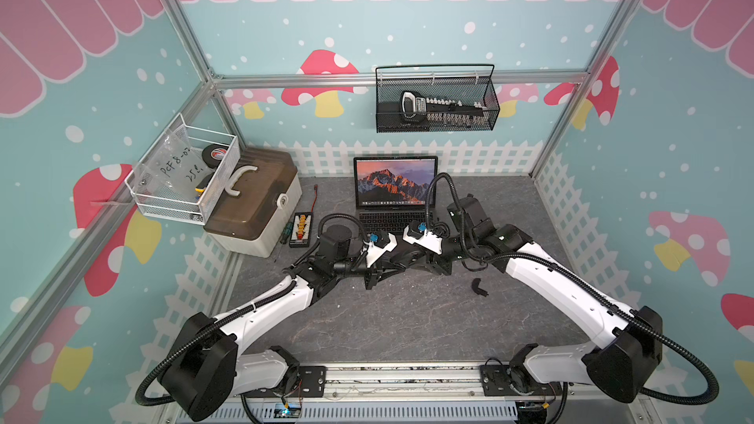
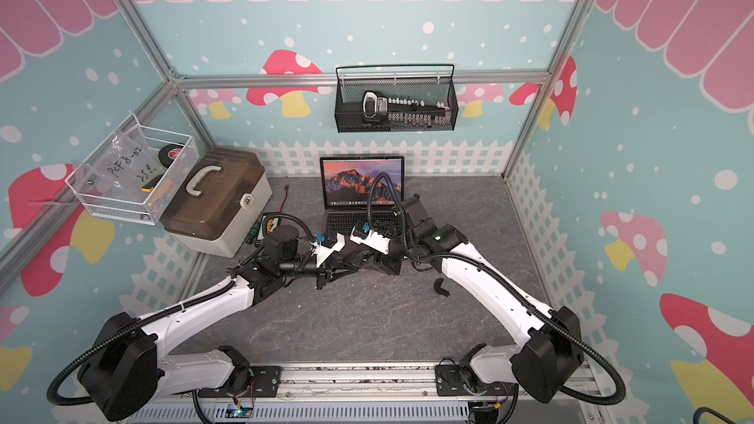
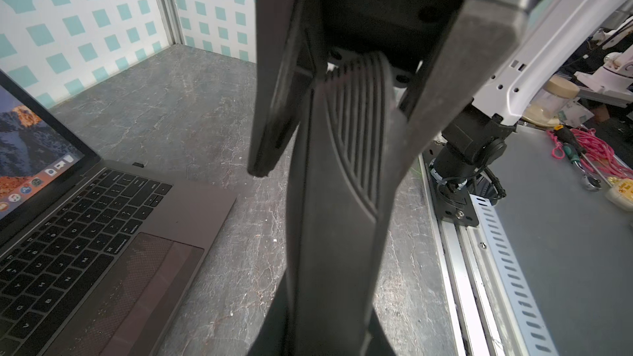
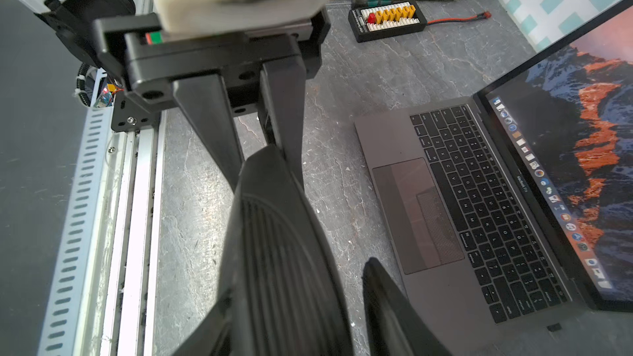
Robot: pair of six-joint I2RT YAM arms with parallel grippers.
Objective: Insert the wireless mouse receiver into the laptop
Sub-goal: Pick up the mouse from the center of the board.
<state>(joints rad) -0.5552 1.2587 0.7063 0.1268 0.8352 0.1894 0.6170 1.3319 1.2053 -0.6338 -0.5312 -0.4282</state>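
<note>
Two black tools are hovering tip to tip above the grey stone-patterned table (image 1: 408, 320), at 6 o'clock from the slim dark-grey metal laptop (image 1: 395, 187) with black keys and an orange mountain picture on its screen. The left tool (image 4: 265, 147) is clenching, its jaws drawn together on a dark ribbed-sided mouse, which is reaching in among the fingers of the right tool (image 4: 318, 208). The right tool's jaws are standing apart, closing around the mouse. The tiny dark wireless mouse receiver is not showing in either tool. A tiny dark stub (image 4: 554, 327) is sitting against the laptop's 3 o'clock edge, by the hinge; whether that is the receiver or some other plug cannot be told. A black curved plastic shell piece (image 1: 478, 287) is lying at 4 o'clock from the tools. A pass between tools is looking likely, so carrying the receiver to the port and pushing it home is probably remaining.
</note>
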